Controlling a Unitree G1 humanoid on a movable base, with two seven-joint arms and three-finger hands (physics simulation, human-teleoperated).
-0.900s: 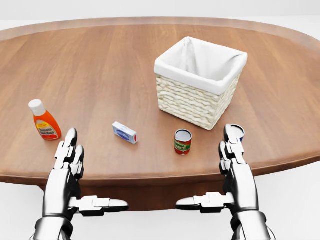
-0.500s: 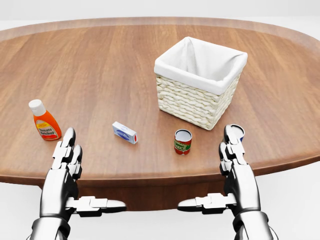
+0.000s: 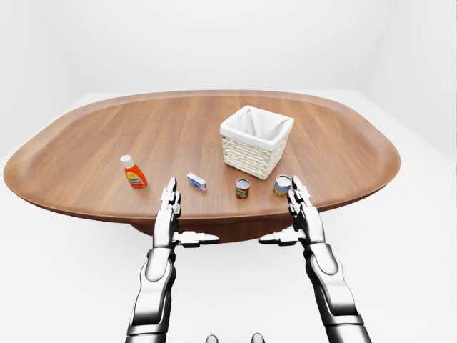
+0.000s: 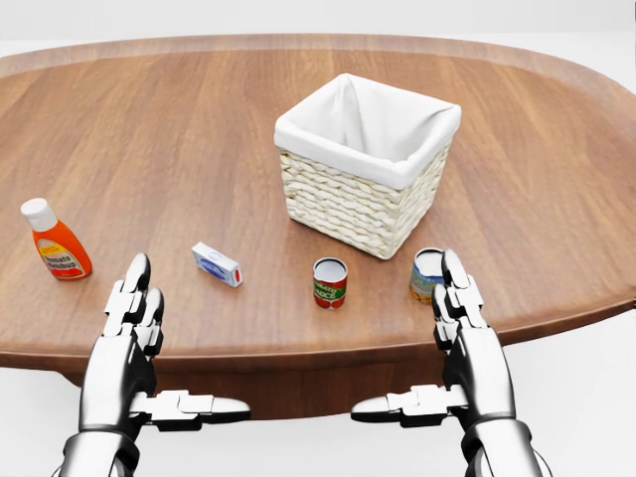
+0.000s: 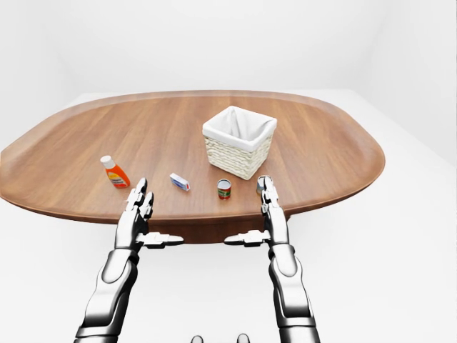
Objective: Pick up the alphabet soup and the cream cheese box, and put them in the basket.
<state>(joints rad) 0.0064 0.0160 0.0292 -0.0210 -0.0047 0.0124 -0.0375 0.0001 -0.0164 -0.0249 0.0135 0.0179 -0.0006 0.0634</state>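
Wooden and oval, the brown tabletop [image 4: 149, 129] is filling the head view, and you are looking down over both arms. Your silver left hand [image 4: 134, 328] is hanging over the tabletop's near edge with fingers stretched flat and thumb out sideways, gripping nothing. Your silver right hand [image 4: 462, 328] is doing likewise, spread wide and empty, its fingertips just beside a small blue-and-yellow tin [image 4: 426, 275]. The red-labelled tomato sauce can [image 4: 329, 282] is standing upright near the near edge, between your hands. The small blue-and-white cream cheese box [image 4: 217, 263] is lying flat to its left, well apart from it. The woven wicker basket with white cloth lining [image 4: 348, 204] is sitting toward the middle, above the can in view. An orange ketchup bottle with a white cap [image 4: 56, 241] is standing toward the left edge.

Turning to the left-eye view, you are seeing the whole tabletop, with all these things gathered along its near side.

The right-eye view is showing nearly the same.
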